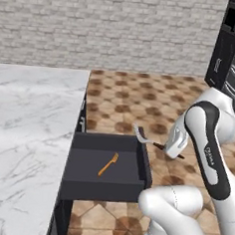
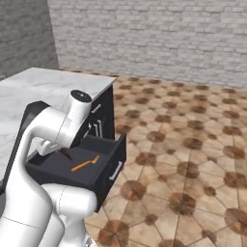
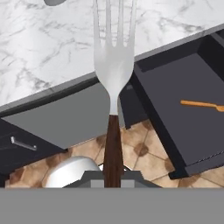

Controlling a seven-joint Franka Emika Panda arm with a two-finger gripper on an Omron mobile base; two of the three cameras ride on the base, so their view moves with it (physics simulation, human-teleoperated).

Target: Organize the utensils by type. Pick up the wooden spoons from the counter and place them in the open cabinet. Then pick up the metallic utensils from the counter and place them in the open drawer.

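The step in hand looks like the last one: carrying the silver-headed fork with a dark brown handle (image 3: 113, 78) to the wide, shallow, dark grey open drawer (image 1: 77, 151). The two-finger gripper (image 1: 173, 150) has its jaws pressed together on the fork's handle, holding it in the air just beyond the drawer's outer corner, prongs pointing back toward the white, grey-veined marble counter (image 1: 24, 127). The slim orange fork (image 1: 108, 164) already lies flat on the drawer floor, near its middle. The next move probably calls for swinging the hand over the drawer's low side wall, lowering, and letting go clear of the orange fork. That side wall and the arm's own bulky elbow crowd the approach; the patterned brown tile floor (image 2: 193, 159) lies below the held fork if it slips.
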